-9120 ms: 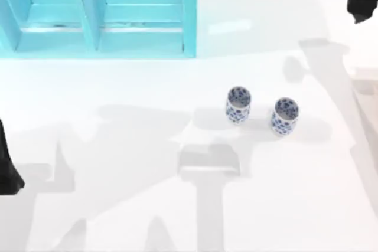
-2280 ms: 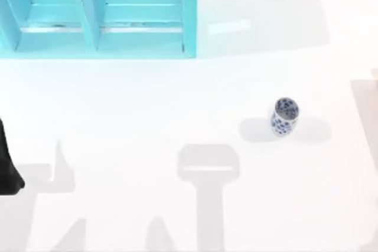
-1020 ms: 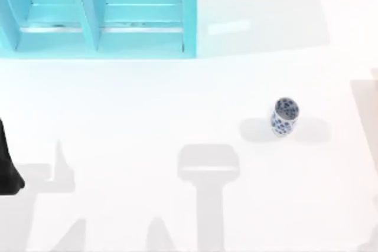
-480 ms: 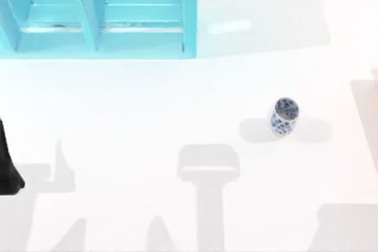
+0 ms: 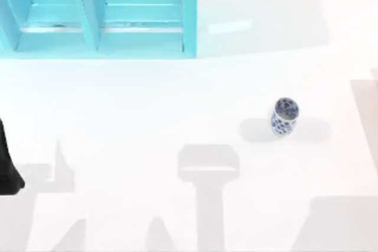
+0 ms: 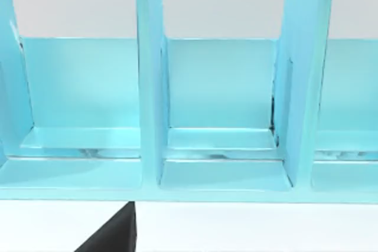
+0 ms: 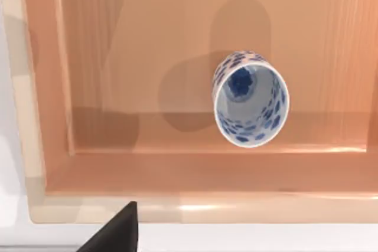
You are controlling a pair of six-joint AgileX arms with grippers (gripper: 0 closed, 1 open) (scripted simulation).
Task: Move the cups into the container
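One cup [image 5: 285,116], white with dark-blue blotches, stands upright on the white table, right of the middle. A second identical cup [image 7: 250,98] stands upright on the floor of the container [image 7: 53,87], a shallow orange-brown wooden tray; the right wrist camera looks straight down on it. The cup is free, with nothing touching it. A dark part of my right gripper [image 7: 115,234] shows over the tray's rim, well apart from the cup. My left arm [image 5: 7,169] is parked at the table's left edge.
A turquoise shelf unit [image 5: 97,13] with upright dividers stands at the back left of the table; the left wrist camera faces its compartments [image 6: 221,110]. Broad white table surface lies between the shelf and the cup. Grey shadows fall along the front edge.
The cup that stood left of the remaining one 9 s ago is gone from the table. In the last second a grey shadow has spread in at the front right corner.
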